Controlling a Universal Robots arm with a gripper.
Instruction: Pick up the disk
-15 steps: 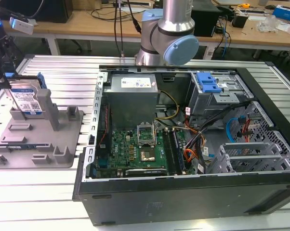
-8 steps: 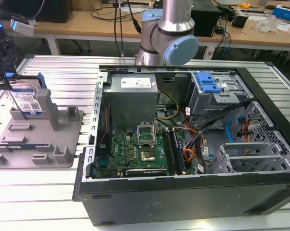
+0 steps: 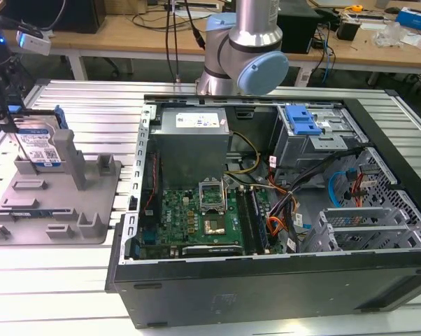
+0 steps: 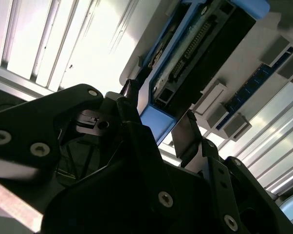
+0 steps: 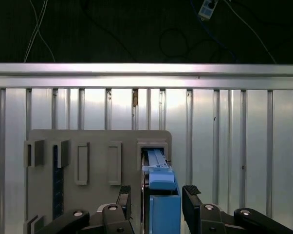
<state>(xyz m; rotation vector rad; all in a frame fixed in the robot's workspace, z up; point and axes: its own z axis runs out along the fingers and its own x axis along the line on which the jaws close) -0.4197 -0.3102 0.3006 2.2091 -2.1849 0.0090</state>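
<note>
The disk (image 3: pixel 40 145) stands on edge in a slot of the grey fixture (image 3: pixel 63 203), at the exterior view's left; its white-and-blue label faces the camera. My gripper (image 3: pixel 16 122) hangs over the disk's top edge. In both wrist views the disk's blue side rail (image 5: pixel 161 195) (image 4: pixel 158 124) lies between the two black fingers (image 5: pixel 125 196). My gripper (image 5: pixel 156 195) (image 4: pixel 158 107) is open, with a narrow gap showing on each side of the disk. The disk still rests in the fixture (image 5: pixel 98 141).
An open computer case (image 3: pixel 266 280) takes up the middle and the exterior view's right, with a grey power supply (image 3: pixel 193 129) and a motherboard (image 3: pixel 196 217) inside. The arm's base (image 3: pixel 242 49) stands behind it. The ribbed aluminium table (image 3: pixel 50 294) surrounds the fixture.
</note>
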